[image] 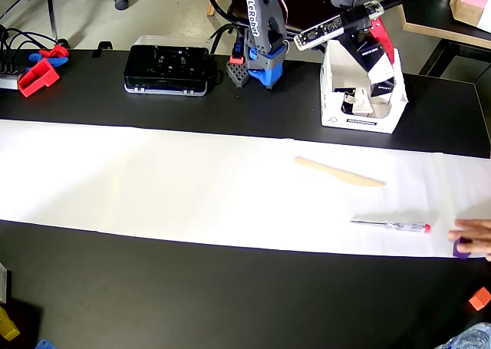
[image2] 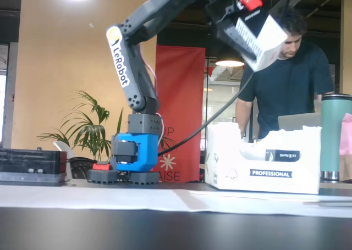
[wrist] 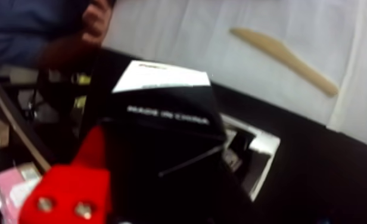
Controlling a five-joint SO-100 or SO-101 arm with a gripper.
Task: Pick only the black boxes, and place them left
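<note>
In the fixed view, your arm rises from its blue base point(image2: 133, 151) on the table point(image2: 110, 228), and your hand point(image2: 247, 27) is clamped on a black box point(image2: 263, 38), held tilted in the air above the white carton point(image2: 264, 162) holding more black boxes point(image2: 282, 155).

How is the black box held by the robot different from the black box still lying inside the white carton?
The held black box is in the air, above the white carton, gripped by the tool; the other black box rests inside the carton. The held box is tilted, while the other lies level. The held box shows a large white side in the fixed view; the other shows mostly its black face. Both are small black-and-white boxes with tiny print.
</note>
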